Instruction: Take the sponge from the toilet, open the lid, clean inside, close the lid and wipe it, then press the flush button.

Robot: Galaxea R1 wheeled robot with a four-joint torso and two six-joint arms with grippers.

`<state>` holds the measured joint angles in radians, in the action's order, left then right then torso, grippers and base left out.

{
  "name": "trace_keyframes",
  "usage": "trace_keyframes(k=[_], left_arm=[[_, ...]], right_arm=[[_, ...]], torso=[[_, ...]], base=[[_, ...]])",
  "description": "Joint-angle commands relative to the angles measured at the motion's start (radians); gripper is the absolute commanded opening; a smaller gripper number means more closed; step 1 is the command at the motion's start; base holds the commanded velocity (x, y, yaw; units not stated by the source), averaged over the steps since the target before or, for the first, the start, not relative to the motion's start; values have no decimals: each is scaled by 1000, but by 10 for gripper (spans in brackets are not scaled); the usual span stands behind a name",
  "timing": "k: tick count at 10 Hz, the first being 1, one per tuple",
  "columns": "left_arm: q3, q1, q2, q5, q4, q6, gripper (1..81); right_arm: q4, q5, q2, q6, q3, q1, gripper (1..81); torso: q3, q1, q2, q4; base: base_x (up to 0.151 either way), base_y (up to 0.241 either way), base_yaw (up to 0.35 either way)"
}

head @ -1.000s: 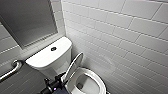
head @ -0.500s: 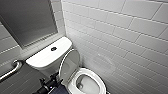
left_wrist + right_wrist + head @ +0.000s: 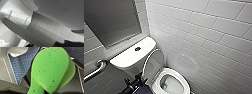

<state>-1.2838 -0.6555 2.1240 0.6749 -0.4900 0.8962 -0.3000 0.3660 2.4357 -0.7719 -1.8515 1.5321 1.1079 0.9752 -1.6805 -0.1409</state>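
The white toilet (image 3: 134, 56) stands against the tiled wall, with a dark flush button (image 3: 137, 48) on top of its tank. The lid (image 3: 152, 63) is raised and leans back toward the tank. The seat ring (image 3: 180, 80) lies down around the open bowl. My left gripper (image 3: 139, 79) hangs low beside the lid, right at its edge, open and holding nothing. In the right wrist view the bright green sponge (image 3: 50, 68) looms large, pinched and folded, with my right gripper (image 3: 51, 72) shut on it.
A metal grab bar (image 3: 96, 70) runs along the wall left of the tank. A dark framed panel (image 3: 111, 22) sits above the tank. White tiled wall (image 3: 209, 37) closes in the toilet's right side. Blue small-tiled floor (image 3: 20, 65) appears in the right wrist view.
My left arm has pushed the raised lid further open, moving down toward the picture's lower left. The lid stays up. The sponge stays in the right gripper.
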Motion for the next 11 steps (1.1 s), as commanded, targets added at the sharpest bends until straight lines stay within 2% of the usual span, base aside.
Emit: trace_keyframes(k=[1, 2, 3, 4, 6, 7, 9, 11], left_arm=[[-30, 78, -62, -35, 49, -82, 811], [12, 78, -80, -56, 98, -70, 811], [37, 78, -99, -148, 111, 16, 811], [52, 78, -114, -179, 119, 132, 811], [102, 81, -181, -169, 122, 269, 811], [110, 90, -206, -163, 142, 314, 811], [112, 92, -231, -144, 172, 351, 811], [106, 72, -249, -143, 174, 348, 811]], right_arm=[[-24, -44, -33, 0, 26, -9, 10], [-24, -44, -30, 0, 23, -11, 10], [-24, -45, -25, 0, 20, -16, 10], [-24, -50, -19, 0, 20, -22, 10], [-25, -51, -16, 2, 17, -17, 10], [-25, -51, -15, 3, 17, -14, 10], [-25, -51, -13, 5, 16, -14, 10], [-34, -50, -11, 2, 16, -13, 10]], torso=[[0, 0, 0, 0], [0, 0, 0, 0], [0, 0, 0, 0], [0, 0, 0, 0], [0, 0, 0, 0], [0, 0, 0, 0], [0, 0, 0, 0], [0, 0, 0, 0]], base=[[0, 0, 0], [0, 0, 0], [0, 0, 0], [0, 0, 0], [0, 0, 0], [0, 0, 0], [0, 0, 0], [0, 0, 0]])
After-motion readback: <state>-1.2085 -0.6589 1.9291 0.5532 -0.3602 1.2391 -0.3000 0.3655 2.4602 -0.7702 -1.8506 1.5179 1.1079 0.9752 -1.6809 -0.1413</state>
